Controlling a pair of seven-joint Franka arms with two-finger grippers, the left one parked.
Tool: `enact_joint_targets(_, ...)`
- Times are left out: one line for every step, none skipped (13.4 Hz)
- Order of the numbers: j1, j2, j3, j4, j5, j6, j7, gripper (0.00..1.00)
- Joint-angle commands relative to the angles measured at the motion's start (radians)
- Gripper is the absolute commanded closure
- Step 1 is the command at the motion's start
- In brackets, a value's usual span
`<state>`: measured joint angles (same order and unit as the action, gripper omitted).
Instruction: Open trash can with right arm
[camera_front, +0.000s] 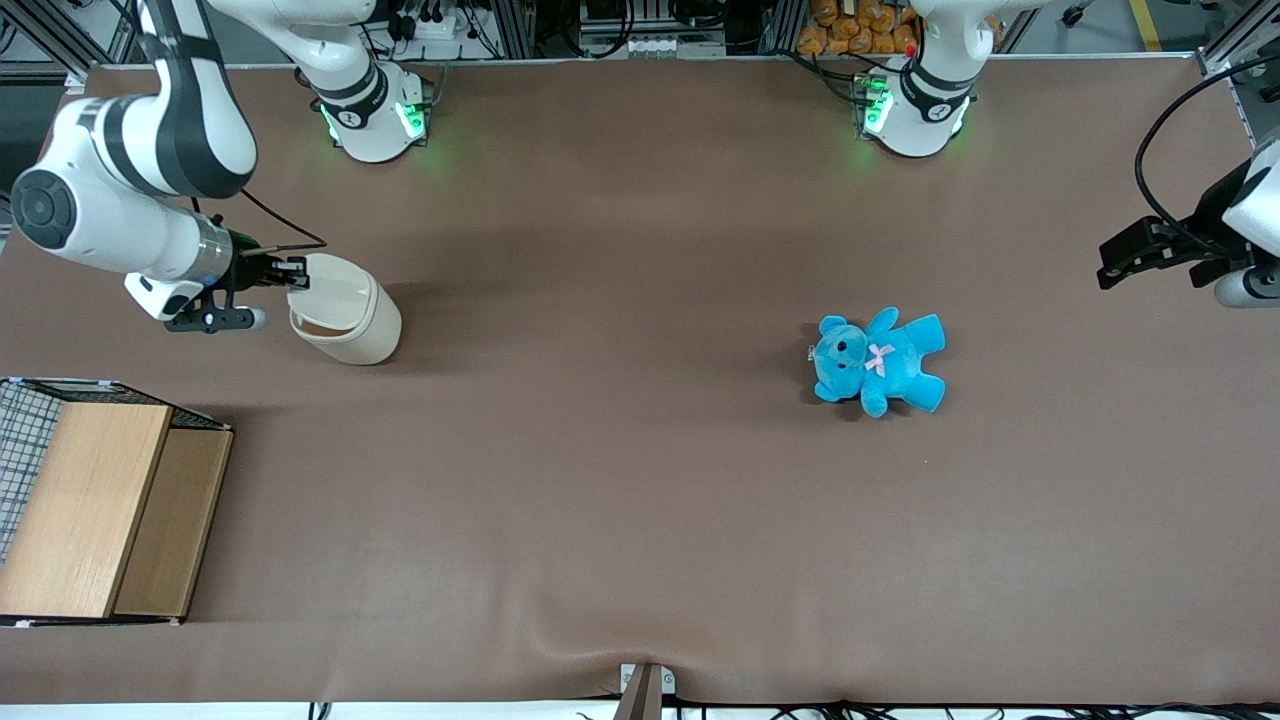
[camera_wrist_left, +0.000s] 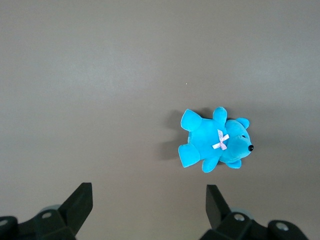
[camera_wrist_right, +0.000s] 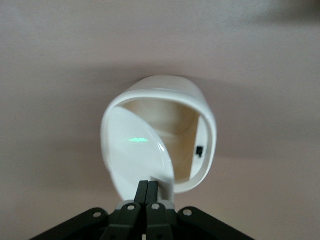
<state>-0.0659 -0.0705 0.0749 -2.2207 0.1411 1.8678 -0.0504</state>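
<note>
- A brown matte cover is lying over the whole desk (camera_front: 640, 520), rippling slightly at the edge nearest the front camera.
- Aluminium framing (camera_front: 520, 25) and tangled cables are running along the desk's farthest edge.
- Orange packets (camera_front: 850, 30) are sitting among that clutter.
- Green light is glowing onto the cover there.

A blue teddy bear (camera_front: 878, 361) (camera_wrist_left: 215, 144) with a pink bow lies on its back on the brown worktop (camera_front: 620, 480), toward the parked arm's end, while a wooden-topped wire-mesh box (camera_front: 95, 510) sits at the worktop's eight o'clock corner.
</note>
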Motion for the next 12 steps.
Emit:
enact_joint_targets(0.044,-0.015,-0.001,0.074,0.014,-0.087,0.073,0.98)
enact_joint_targets(0.057,-0.014,-0.001,0.094,0.015,-0.108,0.092,0.93)
enact_joint_targets(0.069,-0.014,-0.001,0.126,0.015,-0.134,0.107,0.73)
enact_joint_targets(0.072,-0.009,-0.001,0.175,0.018,-0.181,0.118,0.10)
enact_joint_targets(0.074,-0.003,-0.003,0.231,0.018,-0.226,0.136,0.00)
enact_joint_targets(0.071,0.000,-0.004,0.286,0.018,-0.264,0.136,0.00)
enact_joint_targets(0.064,0.011,-0.007,0.329,0.018,-0.284,0.136,0.00)
enact_joint_targets(0.061,0.014,-0.009,0.363,0.017,-0.288,0.135,0.00)
enact_joint_targets(0.057,0.015,-0.010,0.389,0.014,-0.286,0.124,0.00)
enact_joint_targets(0.042,0.023,-0.012,0.427,0.008,-0.286,0.119,0.00)
enact_joint_targets(0.025,0.038,-0.014,0.476,0.003,-0.298,0.119,0.00)
enact_joint_targets(0.009,0.049,-0.014,0.519,-0.009,-0.333,0.119,0.00)
